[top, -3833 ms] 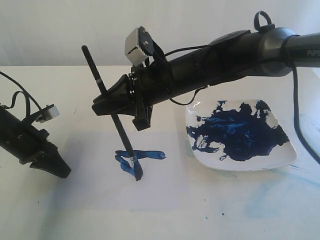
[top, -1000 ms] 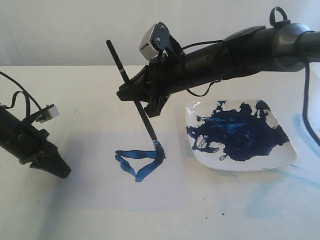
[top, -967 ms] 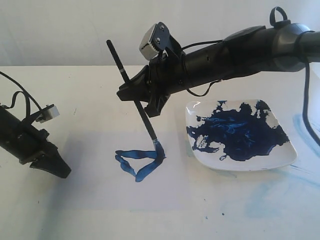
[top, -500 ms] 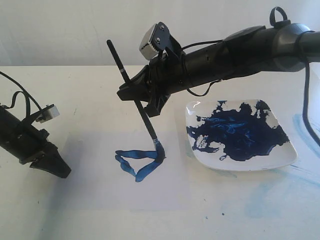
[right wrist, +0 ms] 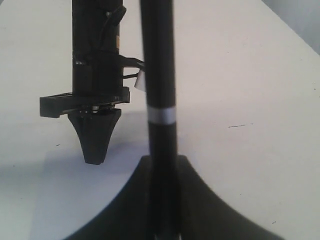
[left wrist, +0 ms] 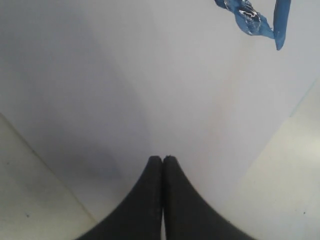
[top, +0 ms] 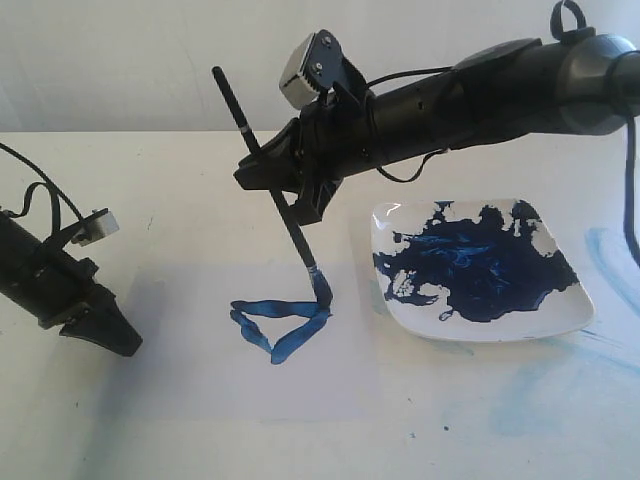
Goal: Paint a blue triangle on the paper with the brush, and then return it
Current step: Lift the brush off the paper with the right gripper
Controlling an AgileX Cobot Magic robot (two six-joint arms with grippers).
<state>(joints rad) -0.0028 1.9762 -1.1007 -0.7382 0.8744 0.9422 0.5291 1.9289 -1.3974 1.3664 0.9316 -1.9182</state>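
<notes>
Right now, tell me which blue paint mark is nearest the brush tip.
The blue triangle on the paper: the brush tip sits at its right corner. The dark blotch lies on the plate, the pale smears beyond it.

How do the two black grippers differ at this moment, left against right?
The left gripper is shut on nothing; the right gripper is shut on the long thin black-handled brush. The left gripper sits low by the left edge of the pale rectangular paper; the right gripper stands high above it, the brush slanting down to the small blue outline triangle. Both are black with tapered jaws.
</notes>
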